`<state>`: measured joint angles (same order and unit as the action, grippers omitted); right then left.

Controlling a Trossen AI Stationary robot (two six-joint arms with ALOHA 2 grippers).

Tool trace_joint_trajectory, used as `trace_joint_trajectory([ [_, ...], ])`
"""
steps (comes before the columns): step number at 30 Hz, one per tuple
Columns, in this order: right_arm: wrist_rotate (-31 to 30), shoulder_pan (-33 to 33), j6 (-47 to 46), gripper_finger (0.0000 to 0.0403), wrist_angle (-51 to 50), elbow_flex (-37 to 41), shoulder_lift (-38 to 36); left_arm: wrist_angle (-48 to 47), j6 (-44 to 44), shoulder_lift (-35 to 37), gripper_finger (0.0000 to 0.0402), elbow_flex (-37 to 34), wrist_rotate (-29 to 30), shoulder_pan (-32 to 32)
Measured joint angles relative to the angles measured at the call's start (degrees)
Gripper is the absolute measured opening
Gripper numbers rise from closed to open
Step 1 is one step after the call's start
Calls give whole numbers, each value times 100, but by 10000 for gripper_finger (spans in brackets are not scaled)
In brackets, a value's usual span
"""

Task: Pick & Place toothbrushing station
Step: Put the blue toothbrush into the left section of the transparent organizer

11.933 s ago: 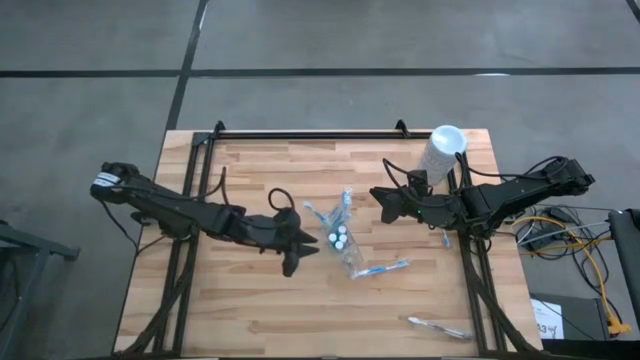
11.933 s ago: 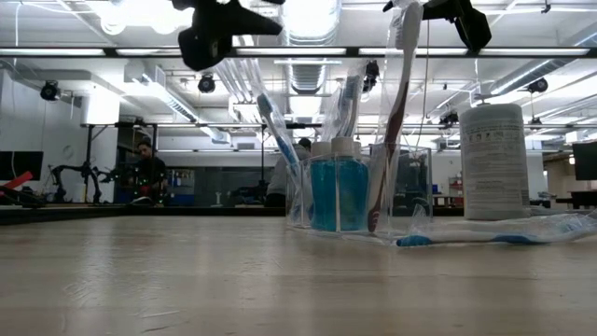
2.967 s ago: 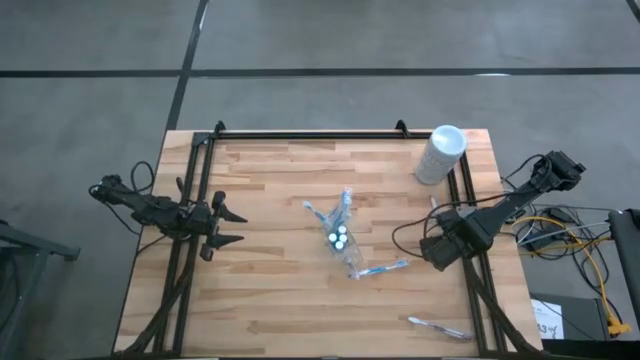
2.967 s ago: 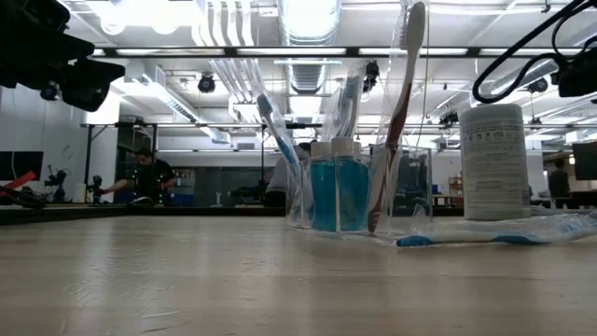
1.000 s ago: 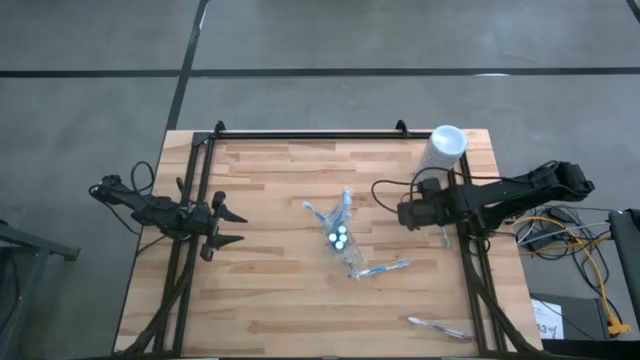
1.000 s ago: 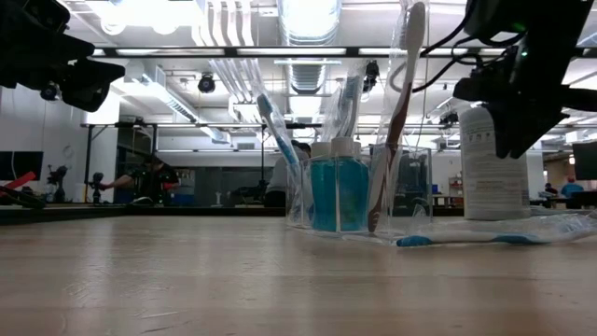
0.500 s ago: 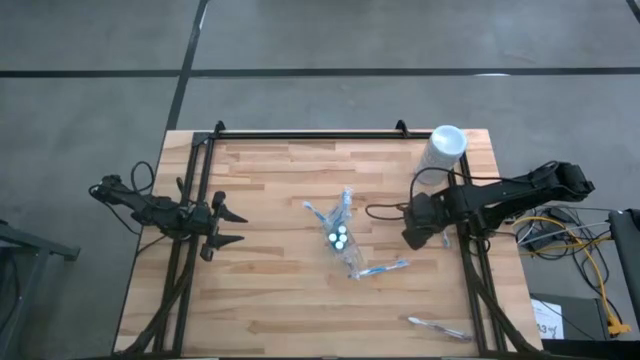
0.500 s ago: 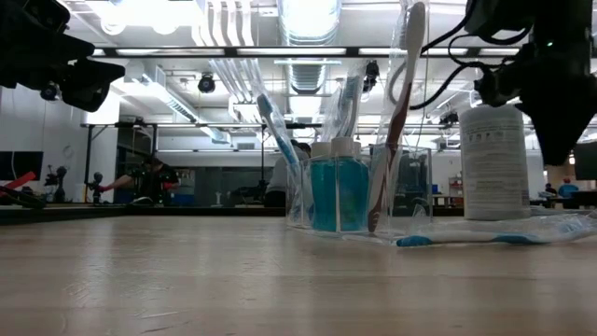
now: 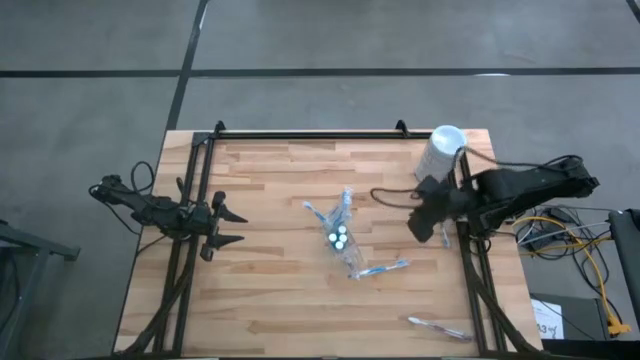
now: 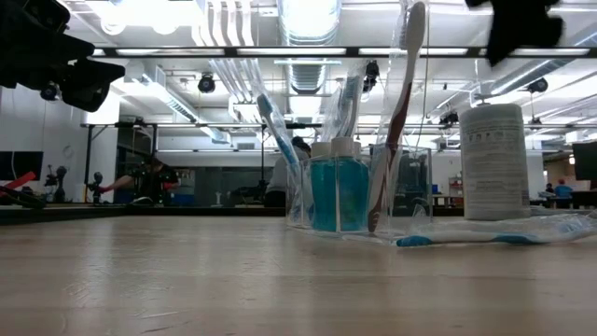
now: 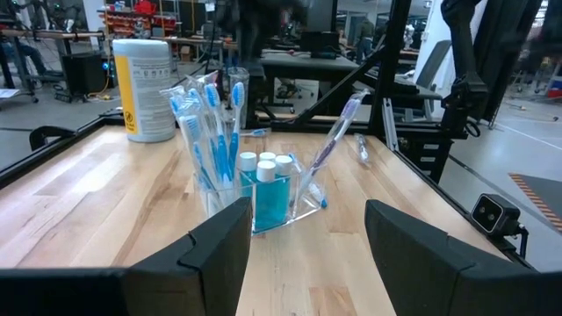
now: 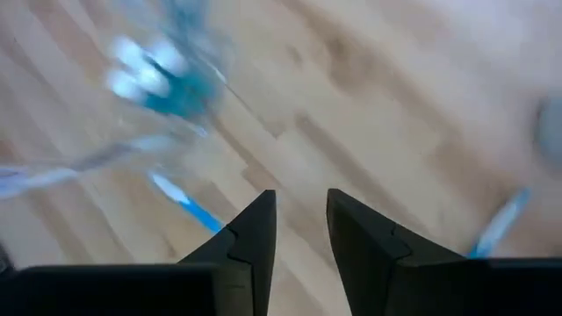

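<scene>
**Mid-tabletop: brush stuff parked, both hands empty**

Mid tabletop [image 9: 270,300], the clear pouch [image 9: 344,240] stands w/ toothbrushes [image 11: 206,123] & blue tubes [image 9: 339,237] inside. One loose brush [image 9: 383,268] lies beside it, another [image 9: 438,326] near the front right corner. Right hand [image 9: 421,226] hovers by the white cylinder [image 9: 440,152], fingers a bit apart, holding nothing. Left hand [image 9: 228,227] waits at the left edge, spread wide.

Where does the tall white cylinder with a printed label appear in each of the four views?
High view: tall white cylinder at the table's far right corner, close to the right arm.
Low view: it stands right of the small blue white-capped tubes.
Left wrist view: it is beyond the tubes.
Right wrist view: not in it.
Shared landmark: the tubes.
</scene>
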<state>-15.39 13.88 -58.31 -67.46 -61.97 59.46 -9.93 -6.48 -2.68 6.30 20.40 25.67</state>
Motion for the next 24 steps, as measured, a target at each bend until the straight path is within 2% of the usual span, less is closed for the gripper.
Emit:
trace_joint_trajectory([
  [3, -139, -183, 662, 98, -733, -1012, 248, 2, 1, 0, 227, -1, 1, 0],
  [7, -377, -469, 871, 90, -2348, -2446, 878, 1, 0, 0, 227, -1, 0, -1],
  [9, -395, -530, 1337, 88, -2006, -2815, 993, 0, 2, 0, 227, 0, 2, -2],
  [12, -106, -586, 1781, 88, -1897, -3224, 1257, 2, 1, 2, 227, 0, 1, -2],
  [14, 91, -638, 1785, 88, -2348, -3351, 1468, -7, 0, -1, 227, 0, 2, 0],
  [21, 1491, -849, 2285, 86, -2242, -3210, 1883, -72, 0, -60, 227, 4, -2, -2],
  [24, 1711, -873, 2272, 83, -2211, -3081, 1986, -160, 2, -82, 227, 4, -10, -2],
])
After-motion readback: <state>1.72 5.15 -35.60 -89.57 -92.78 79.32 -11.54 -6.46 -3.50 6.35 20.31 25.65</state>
